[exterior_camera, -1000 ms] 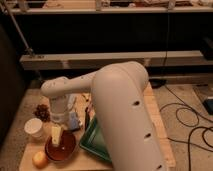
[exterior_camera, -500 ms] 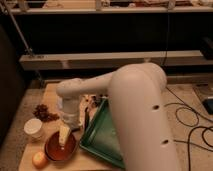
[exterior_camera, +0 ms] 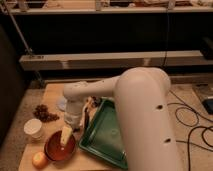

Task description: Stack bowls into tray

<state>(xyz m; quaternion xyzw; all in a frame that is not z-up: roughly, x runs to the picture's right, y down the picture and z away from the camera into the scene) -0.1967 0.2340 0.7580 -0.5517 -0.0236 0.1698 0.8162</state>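
A bowl (exterior_camera: 56,150), red-orange inside with a dark rim, sits on the wooden table near its front left. My gripper (exterior_camera: 66,137) points down into it from the white arm, and a pale fingertip (exterior_camera: 66,135) reaches inside the bowl's right part. The jaws look open, and the bowl rests on the table. The dark green tray (exterior_camera: 107,135) lies just right of the bowl with nothing visible in it; the arm covers its right side. Only one bowl shows.
A small white cup (exterior_camera: 34,128) stands left of the bowl. An orange fruit (exterior_camera: 40,159) lies at the bowl's front left. A brown clump (exterior_camera: 44,113) and a pale round object (exterior_camera: 61,103) lie further back. A low shelf runs behind the table, and cables cross the floor at right.
The bulky arm has swung rightward, uncovering more of the tray. The gripper has sunk slightly lower into the bowl. The bowl has stayed in place.
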